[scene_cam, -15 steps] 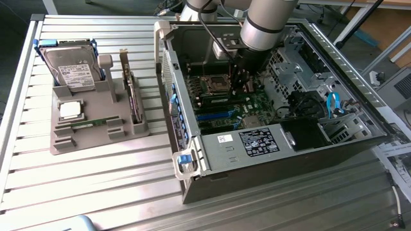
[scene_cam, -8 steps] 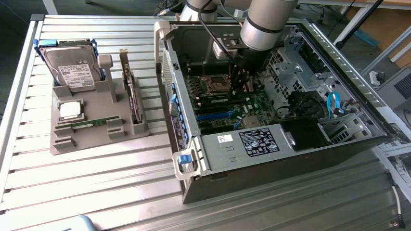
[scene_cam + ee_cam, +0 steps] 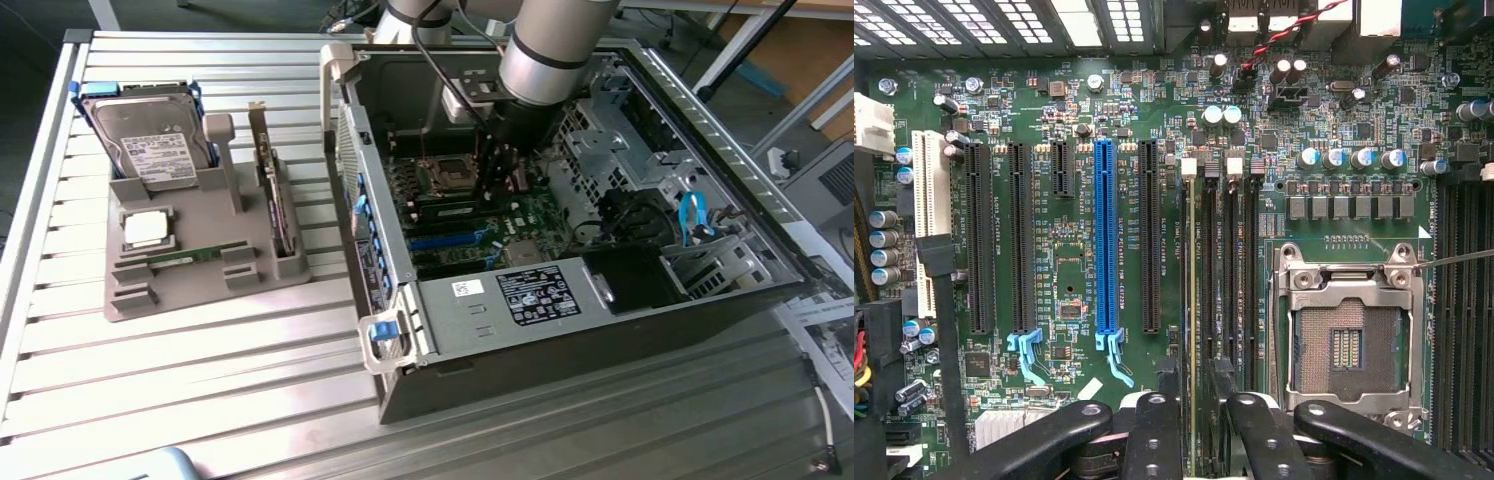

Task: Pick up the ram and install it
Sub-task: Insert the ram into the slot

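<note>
- While the gripper (image 3: 1193, 420) hung inside the computer case (image 3: 400, 300), its fingers (image 3: 1154, 440) stood apart.
- Between them, edge-on, the ram (image 3: 1192, 300) sat in a memory slot just beside the open processor socket (image 3: 1349, 335).

**Workbench and surroundings**

A ribbed aluminium table (image 3: 200, 370) bears an open computer case (image 3: 561, 340). Beyond the case, toward the exterior view's right, stand metal frame legs (image 3: 747, 45) and a wooden panel (image 3: 801, 50). Printed papers (image 3: 821, 330) lie just beside the case. Lighting is even and diffuse.
</note>
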{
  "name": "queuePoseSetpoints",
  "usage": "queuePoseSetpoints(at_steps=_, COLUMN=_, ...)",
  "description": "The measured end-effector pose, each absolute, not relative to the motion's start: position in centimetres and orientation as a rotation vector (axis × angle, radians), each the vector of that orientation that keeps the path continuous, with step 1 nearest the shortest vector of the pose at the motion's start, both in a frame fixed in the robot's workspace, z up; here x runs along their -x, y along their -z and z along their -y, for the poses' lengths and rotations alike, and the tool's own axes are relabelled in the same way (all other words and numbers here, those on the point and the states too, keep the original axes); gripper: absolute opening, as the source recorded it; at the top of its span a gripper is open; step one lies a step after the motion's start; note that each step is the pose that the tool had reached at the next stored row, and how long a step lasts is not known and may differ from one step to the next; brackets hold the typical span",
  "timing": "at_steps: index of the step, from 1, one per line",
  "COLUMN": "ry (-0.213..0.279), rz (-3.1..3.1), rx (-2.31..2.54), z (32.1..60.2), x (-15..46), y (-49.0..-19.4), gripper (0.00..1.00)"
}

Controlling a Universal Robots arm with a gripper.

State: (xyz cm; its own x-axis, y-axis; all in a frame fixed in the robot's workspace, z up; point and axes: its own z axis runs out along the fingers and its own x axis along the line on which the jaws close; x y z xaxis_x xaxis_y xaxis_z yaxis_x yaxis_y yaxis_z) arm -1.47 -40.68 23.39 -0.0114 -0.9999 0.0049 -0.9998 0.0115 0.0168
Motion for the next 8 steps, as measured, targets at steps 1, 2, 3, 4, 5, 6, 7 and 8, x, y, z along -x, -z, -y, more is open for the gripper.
queuePoseSetpoints(at_steps=1, ry=0.013, rz=2.223, rx=-2.198, z=40.7, x=1.5, y=-23.4, gripper=0.25)
queuePoseSetpoints(at_steps=2, ry=0.013, rz=2.223, rx=-2.198, z=40.7, x=1.5, y=-23.4, gripper=0.25)
queuePoseSetpoints(at_steps=3, ry=0.013, rz=2.223, rx=-2.198, z=40.7, x=1.5, y=-23.5, gripper=0.25)
queuePoseSetpoints(at_steps=4, ry=0.013, rz=2.223, rx=-2.198, z=40.7, x=1.5, y=-23.7, gripper=0.25)
queuePoseSetpoints(at_steps=5, ry=0.013, rz=2.223, rx=-2.198, z=40.7, x=1.5, y=-23.8, gripper=0.25)
queuePoseSetpoints(at_steps=6, ry=0.013, rz=2.223, rx=-2.198, z=40.7, x=1.5, y=-24.0, gripper=0.25)
queuePoseSetpoints(at_steps=7, ry=0.013, rz=2.223, rx=-2.198, z=40.7, x=1.5, y=-24.2, gripper=0.25)
queuePoseSetpoints(at_steps=8, ry=0.013, rz=2.223, rx=-2.198, z=40.7, x=1.5, y=-24.4, gripper=0.25)
